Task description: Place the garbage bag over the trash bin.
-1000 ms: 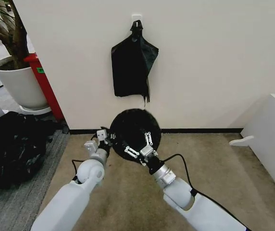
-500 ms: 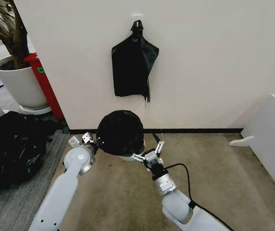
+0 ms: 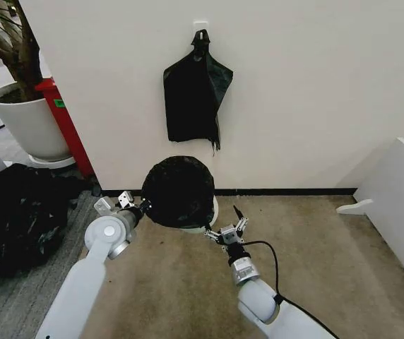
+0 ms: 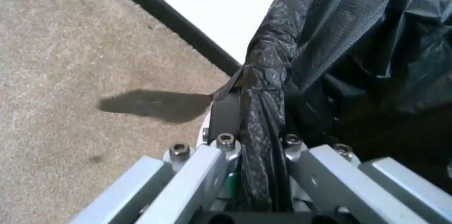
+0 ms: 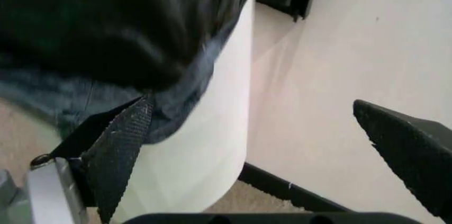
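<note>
Black film pinched between left gripper (image 3: 141,205) fingers (image 4: 224,121) | garbage bag (image 3: 179,191) balloons from that pinch, draped over trash bin (image 5: 208,128) | right gripper (image 3: 223,229) fingers (image 5: 116,147) spread, holding nothing, bin wall between them | carpet (image 3: 315,261) below, wall (image 3: 308,85) beyond.

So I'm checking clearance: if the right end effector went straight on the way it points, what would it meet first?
Most likely the trash bin: the open right end effector points at its white side, just under the garbage bag edge. Depth is unclear.
</note>
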Controlling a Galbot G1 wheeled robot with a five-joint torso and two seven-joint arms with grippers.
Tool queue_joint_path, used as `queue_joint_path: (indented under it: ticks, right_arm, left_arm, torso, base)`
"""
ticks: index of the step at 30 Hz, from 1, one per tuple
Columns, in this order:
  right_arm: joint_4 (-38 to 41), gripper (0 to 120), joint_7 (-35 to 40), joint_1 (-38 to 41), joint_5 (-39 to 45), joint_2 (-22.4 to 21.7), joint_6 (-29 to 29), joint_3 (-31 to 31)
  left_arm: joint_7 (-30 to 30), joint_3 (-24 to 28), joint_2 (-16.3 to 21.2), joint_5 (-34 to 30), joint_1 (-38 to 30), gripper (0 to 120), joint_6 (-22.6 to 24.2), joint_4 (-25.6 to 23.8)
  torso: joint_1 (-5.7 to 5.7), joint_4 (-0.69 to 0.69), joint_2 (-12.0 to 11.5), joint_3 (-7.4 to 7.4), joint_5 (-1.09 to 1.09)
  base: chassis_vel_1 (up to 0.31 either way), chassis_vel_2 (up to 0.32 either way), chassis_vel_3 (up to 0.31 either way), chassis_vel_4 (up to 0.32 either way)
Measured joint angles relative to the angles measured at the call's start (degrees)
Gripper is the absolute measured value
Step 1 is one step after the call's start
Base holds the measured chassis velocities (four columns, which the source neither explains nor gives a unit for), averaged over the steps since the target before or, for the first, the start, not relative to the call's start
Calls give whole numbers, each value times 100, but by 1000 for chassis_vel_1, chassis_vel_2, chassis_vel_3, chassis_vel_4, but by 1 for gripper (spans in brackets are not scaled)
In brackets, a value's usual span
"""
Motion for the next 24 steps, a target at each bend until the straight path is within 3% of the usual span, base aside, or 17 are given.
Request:
queue_joint_path:
  ticks: [8, 16, 21, 24]
  right_arm:
    - [-848, 100, -390, 112, -786, 27, 790, 231]
    - [-829, 100, -510, 180, -843, 1, 1146, 509]
    - [-952, 100, -1599, 157, -698, -260, 2323, 840]
    - [-967, 100, -1644, 112, -689, -340, 2363, 980]
  left_arm:
    - [1, -39, 43, -122, 4, 1, 64, -212]
    - [47, -26, 26, -58, 17, 1, 52, -154]
    - [219, 12, 30, 145, -44, 1, -183, 98]
    - [232, 109, 47, 267, -38, 1, -221, 168]
  torso:
    - [0, -1, 0, 0, 1]
    - [0, 0, 0, 0, 1]
    - [0, 0, 0, 0, 2]
    - [0, 0, 0, 0, 1]
  base:
    - [0, 0, 0, 0]
    - [0, 0, 0, 0]
    - [0, 0, 0, 0]
    - [0, 0, 0, 0]
